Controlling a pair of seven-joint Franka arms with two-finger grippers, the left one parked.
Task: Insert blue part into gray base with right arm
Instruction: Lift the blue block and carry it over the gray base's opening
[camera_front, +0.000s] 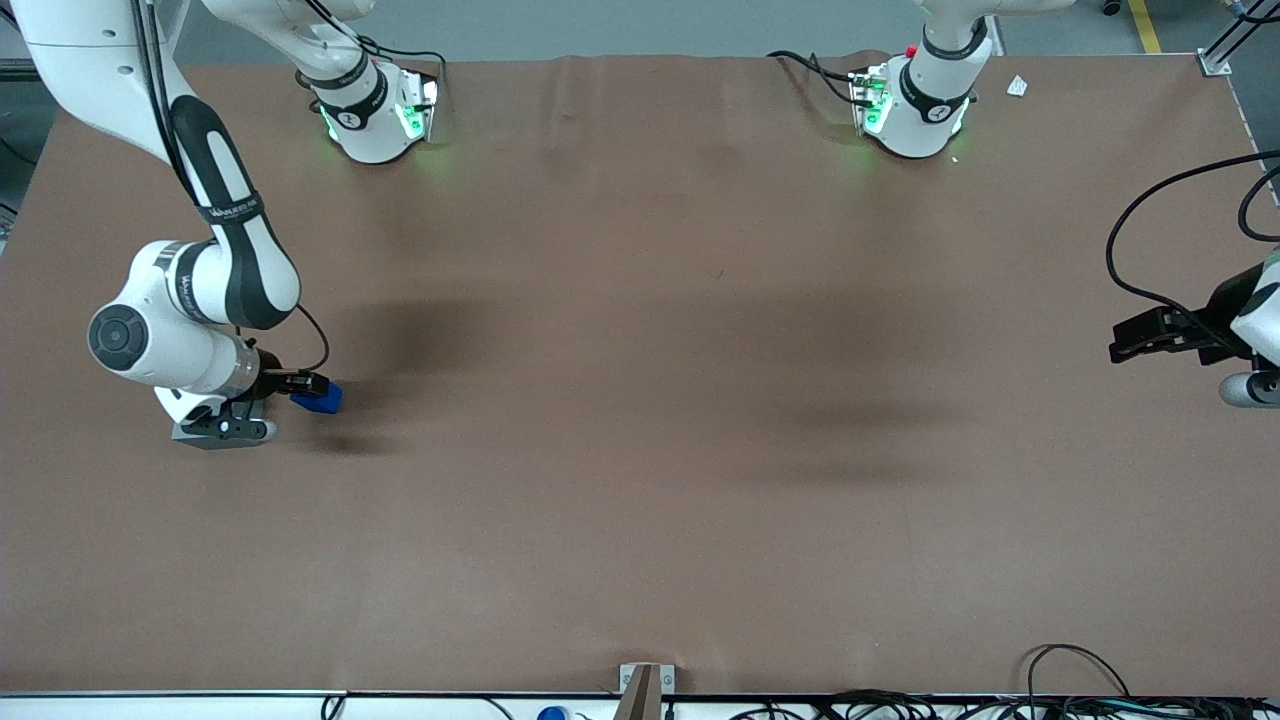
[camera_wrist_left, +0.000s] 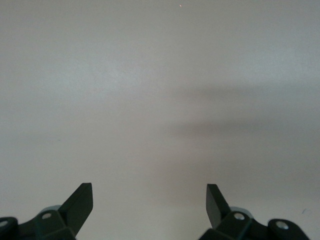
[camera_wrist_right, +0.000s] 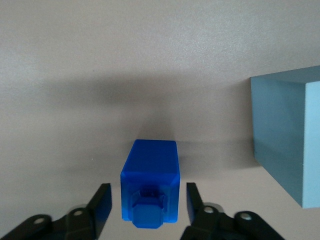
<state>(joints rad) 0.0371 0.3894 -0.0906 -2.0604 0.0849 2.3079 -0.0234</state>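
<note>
The blue part (camera_front: 320, 400) lies on the brown table at the working arm's end. In the right wrist view the blue part (camera_wrist_right: 150, 182) rests on its side with its narrower stub pointing at the camera. My right gripper (camera_front: 303, 384) is low at the table and open; it also shows in the right wrist view (camera_wrist_right: 147, 197), one black finger (camera_wrist_right: 101, 200) on each side of the part with a small gap to it. The gray base (camera_wrist_right: 287, 145) stands beside the part; in the front view the gray base (camera_front: 192, 434) is mostly covered by my wrist. Its hole is hidden.
The two arm bases (camera_front: 375, 110) (camera_front: 915, 105) stand at the table's edge farthest from the front camera. The parked arm's gripper (camera_front: 1150, 335) hangs over its end of the table. A small bracket (camera_front: 642, 685) and cables (camera_front: 1060, 690) lie at the nearest edge.
</note>
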